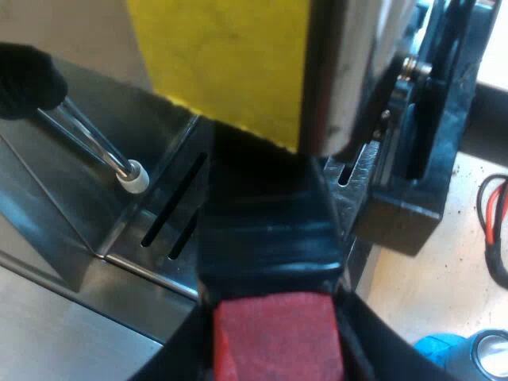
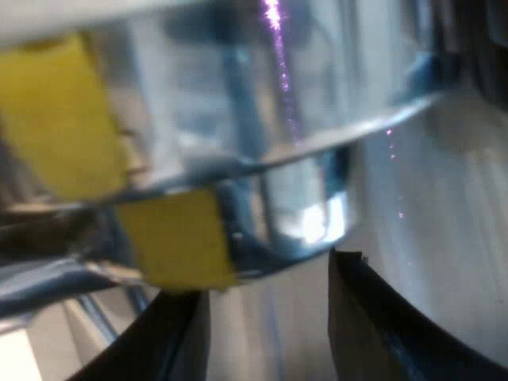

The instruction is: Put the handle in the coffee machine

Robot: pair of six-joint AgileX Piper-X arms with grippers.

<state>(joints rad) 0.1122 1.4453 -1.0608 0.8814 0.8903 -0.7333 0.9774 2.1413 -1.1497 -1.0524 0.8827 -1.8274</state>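
- The handle [image 1: 270,230] has its long axis running straight away from your left gripper [image 1: 271,353] toward the espresso machine [image 1: 353,71] front. Its far end is hidden under the yellow tape [image 1: 222,55], so seating is unclear.
- The left fingers are clamped either side of the red end [image 1: 278,329].
- Your right gripper [image 2: 270,317] is just under the machine's metal, fingers apart and holding nothing.
- The left arm has the part, so the lock-in move is probably its job.
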